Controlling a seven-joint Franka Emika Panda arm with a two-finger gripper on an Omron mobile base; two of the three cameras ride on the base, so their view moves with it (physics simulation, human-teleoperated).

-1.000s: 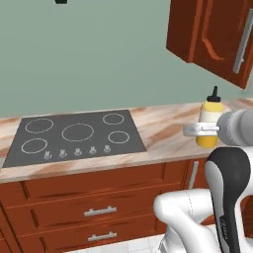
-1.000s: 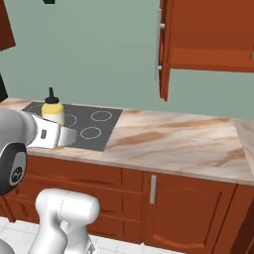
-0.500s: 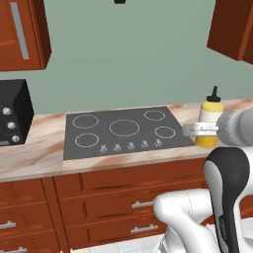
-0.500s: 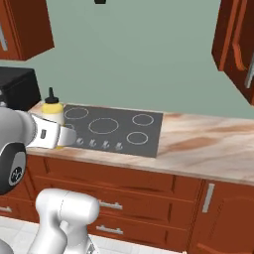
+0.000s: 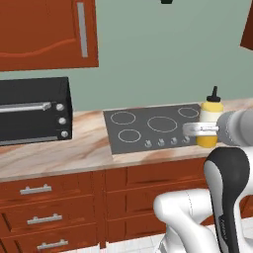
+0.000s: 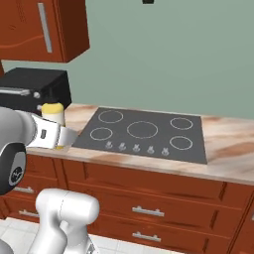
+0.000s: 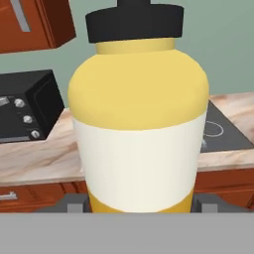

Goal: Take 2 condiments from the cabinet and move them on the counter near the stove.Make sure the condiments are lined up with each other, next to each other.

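Observation:
My gripper (image 5: pixel 200 129) is shut on the yellow squeeze bottle (image 5: pixel 210 123) and holds it upright in the air, on the near side of the counter (image 5: pixel 59 153). From the right base the bottle (image 6: pixel 53 113) and the gripper (image 6: pixel 63 137) appear left of the stove (image 6: pixel 144 131). From the left base they overlap the right end of the stove (image 5: pixel 158 126). In the hand view the bottle (image 7: pixel 139 124) stands between the jaws of the gripper (image 7: pixel 141 206), with the black cap at the top. A corner of the cabinet (image 5: pixel 248 24) shows at the upper left edge. The shaker is out of view.
A black toaster oven (image 5: pixel 32 111) sits on the counter left of the stove, also seen from the right base as the toaster oven (image 6: pixel 34 89). Above it hangs a closed wall cabinet (image 5: pixel 44 29) with a silver bar handle. Drawered base cabinets (image 6: pixel 149 198) run below the counter.
The base has driven left, so the whole scene has slid right in both base views. The toaster oven and left wall cabinet have come in. The bottle has stayed in the gripper.

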